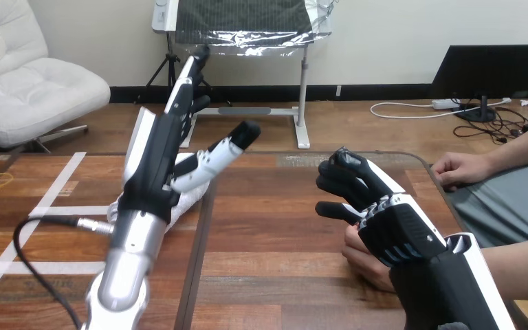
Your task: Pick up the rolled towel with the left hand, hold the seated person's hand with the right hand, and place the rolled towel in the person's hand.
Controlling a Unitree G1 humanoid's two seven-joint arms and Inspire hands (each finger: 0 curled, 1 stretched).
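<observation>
On the counter (275, 227), left of centre, the rolled towel (187, 203) lay ungrasped. The left hand (158, 151) hung above it, fingers straight. The right hand (385, 220) covered the person's hand (361, 260) — not gripping it. Pickup was pending — lower, then close round the towel.

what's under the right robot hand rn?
The person's nearer hand lies under the right robot hand, on the table; just its left edge shows. The rest is covered, so contact cannot be told, but there is no grip.
</observation>
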